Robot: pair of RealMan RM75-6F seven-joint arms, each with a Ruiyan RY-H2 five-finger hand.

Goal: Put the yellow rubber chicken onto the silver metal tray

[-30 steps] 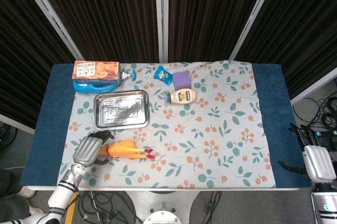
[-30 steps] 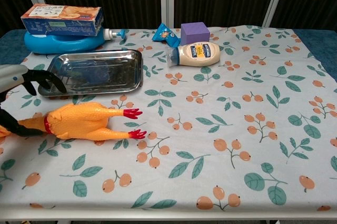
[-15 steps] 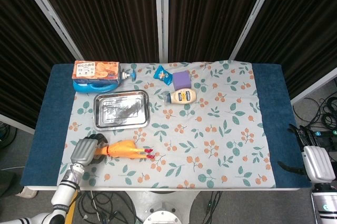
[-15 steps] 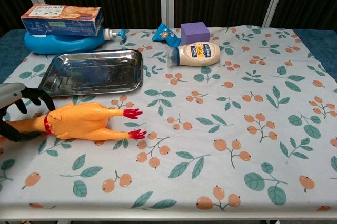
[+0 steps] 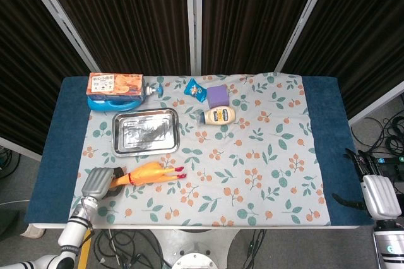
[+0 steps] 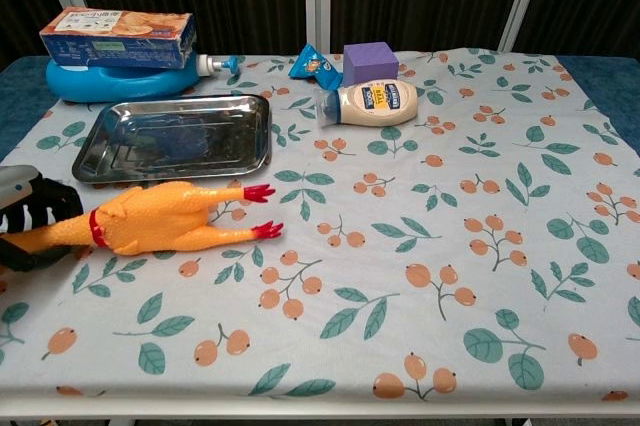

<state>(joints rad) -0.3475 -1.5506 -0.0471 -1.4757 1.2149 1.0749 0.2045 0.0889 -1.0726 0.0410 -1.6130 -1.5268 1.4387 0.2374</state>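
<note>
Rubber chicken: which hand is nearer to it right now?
Left. The left hand grips the yellow rubber chicken by its neck end; the right hand sits past the table's far right edge, well apart from it.

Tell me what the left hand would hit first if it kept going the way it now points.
Nothing new at first: the left hand already grips the neck end of the chicken. It points forward and a little right, toward the metal tray. Depth is uncertain.
</note>
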